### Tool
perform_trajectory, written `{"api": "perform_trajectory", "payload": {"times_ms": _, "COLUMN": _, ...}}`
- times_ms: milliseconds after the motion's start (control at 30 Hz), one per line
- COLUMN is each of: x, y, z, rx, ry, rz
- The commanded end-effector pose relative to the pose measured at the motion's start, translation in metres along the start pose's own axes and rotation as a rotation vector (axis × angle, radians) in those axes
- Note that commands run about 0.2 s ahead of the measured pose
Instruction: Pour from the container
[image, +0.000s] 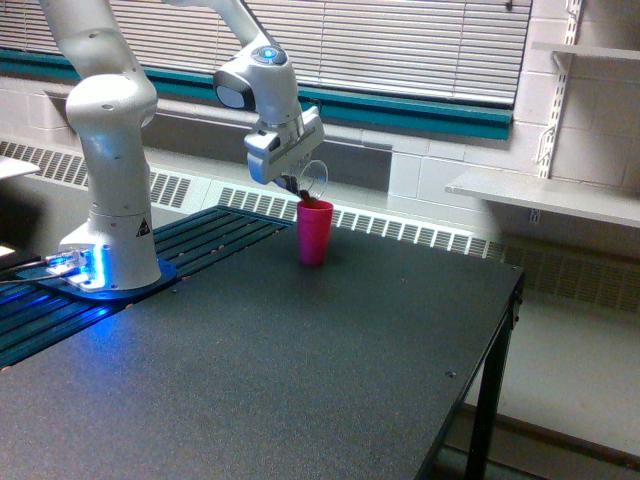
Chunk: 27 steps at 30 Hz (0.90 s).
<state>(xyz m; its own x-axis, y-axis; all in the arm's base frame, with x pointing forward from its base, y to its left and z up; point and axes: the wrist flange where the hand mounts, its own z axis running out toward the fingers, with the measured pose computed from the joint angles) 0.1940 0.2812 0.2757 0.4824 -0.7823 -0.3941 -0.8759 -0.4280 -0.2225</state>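
Observation:
A small clear cup (311, 180) with brown bits near its lower lip is tilted steeply over the mouth of an opaque pink cup (314, 232). My gripper (297, 182) is shut on the clear cup, just above and to the exterior view's left of the pink cup's rim. The pink cup stands upright on the dark table (300, 370) near its far edge. The fingers are mostly hidden behind the gripper body and the clear cup.
The arm's white base (108, 250) stands at the exterior view's left on a blue-lit mount. A slatted dark panel (215, 232) lies beside it. The table's right edge (500, 330) drops to the floor. A wall shelf (540, 195) is at the right.

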Motion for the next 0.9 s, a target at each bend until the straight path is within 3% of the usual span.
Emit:
{"api": "perform_trajectory", "payload": {"times_ms": 33, "x": 0.003, "y": -0.002, "z": -0.003, "rx": 0.002, "ry": -0.008, "rz": -0.011}}
{"api": "perform_trajectory", "payload": {"times_ms": 533, "x": 0.014, "y": -0.007, "z": -0.011, "rx": 0.014, "ry": 0.0, "rz": -0.004}}
{"api": "perform_trajectory", "payload": {"times_ms": 900, "x": 0.013, "y": -0.011, "z": -0.017, "rx": 0.019, "ry": -0.038, "rz": -0.013}}
